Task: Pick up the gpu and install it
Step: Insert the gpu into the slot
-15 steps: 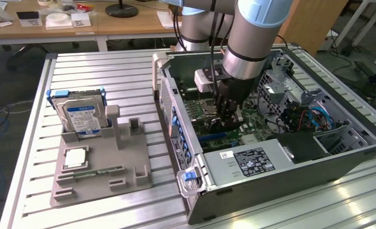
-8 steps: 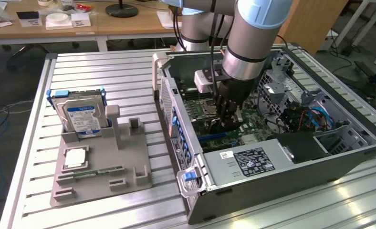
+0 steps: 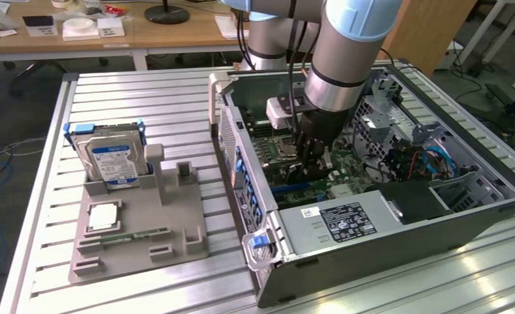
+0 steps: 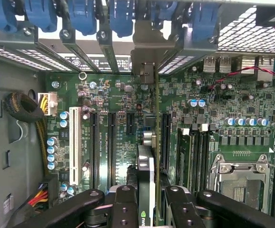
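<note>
- Silver slats make up the table [image 3: 153, 98], and an open case [image 3: 493, 196] lies on its side on it with its inside facing up.
- From above, the arm [image 3: 353, 46] reaches down into the case, and the gripper [image 3: 310, 167] sits low over the middle of the green board [image 4: 128, 95].
- From the wrist view, the gpu [image 4: 147, 171] stands on edge between the black fingers [image 4: 124, 204].
- One finger presses each face of the card, so the jaws are drawn in to about the card's thickness and have firm hold of it.
- Along its length, the gpu runs in line with the expansion slots [image 4: 111, 142], with a black slot on either side of it.
- Its metal bracket [image 4: 144, 66] reaches the rear wall of the case, just under the row of blue latches [image 4: 123, 16].
- Whether the card's lower edge is seated in a slot I cannot tell from where I stand.
- Beside the slots, further along the board, sits the socket [image 4: 240, 183] with its metal frame.
- A power supply [image 3: 340, 222] with a dark label fills the near end of the case.
- On the exterior view's left, well apart from the case, a grey holder [image 3: 135, 229] rests on the table.
- A hard drive [image 3: 111, 160] stands upright in the holder's far end, and a memory stick [image 3: 135, 237] lies flat nearer the front.
- Wooden desks [image 3: 153, 36] stand behind the table.
</note>
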`<state>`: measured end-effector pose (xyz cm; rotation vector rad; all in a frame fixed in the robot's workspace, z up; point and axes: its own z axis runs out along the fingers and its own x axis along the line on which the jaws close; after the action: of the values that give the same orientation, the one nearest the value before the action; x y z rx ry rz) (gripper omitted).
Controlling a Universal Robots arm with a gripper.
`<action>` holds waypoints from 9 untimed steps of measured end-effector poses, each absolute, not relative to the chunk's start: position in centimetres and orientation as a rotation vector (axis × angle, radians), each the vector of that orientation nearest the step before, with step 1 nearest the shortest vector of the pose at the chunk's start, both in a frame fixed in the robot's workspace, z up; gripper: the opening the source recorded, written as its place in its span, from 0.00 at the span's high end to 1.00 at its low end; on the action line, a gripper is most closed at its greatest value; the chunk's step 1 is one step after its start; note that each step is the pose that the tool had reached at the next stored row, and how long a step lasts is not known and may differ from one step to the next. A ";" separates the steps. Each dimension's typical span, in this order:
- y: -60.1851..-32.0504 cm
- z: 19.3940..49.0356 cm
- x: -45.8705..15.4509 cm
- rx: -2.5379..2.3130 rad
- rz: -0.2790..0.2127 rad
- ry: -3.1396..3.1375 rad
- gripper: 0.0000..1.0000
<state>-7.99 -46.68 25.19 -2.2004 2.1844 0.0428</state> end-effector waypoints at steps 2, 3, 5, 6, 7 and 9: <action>-46.7 25.1 -8.0 -2.201 0.043 2.184 0.73; -46.7 25.1 -8.0 -2.201 0.043 2.185 0.73; -46.7 25.1 -8.0 -2.200 0.043 2.185 0.73; -46.7 25.1 -8.0 -2.200 0.043 2.184 0.73; -46.7 25.0 -8.0 -2.200 0.043 2.184 0.73; -46.8 24.8 -8.0 -2.201 0.043 2.185 0.73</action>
<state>-7.99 -46.75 24.82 -2.2006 2.1845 0.0426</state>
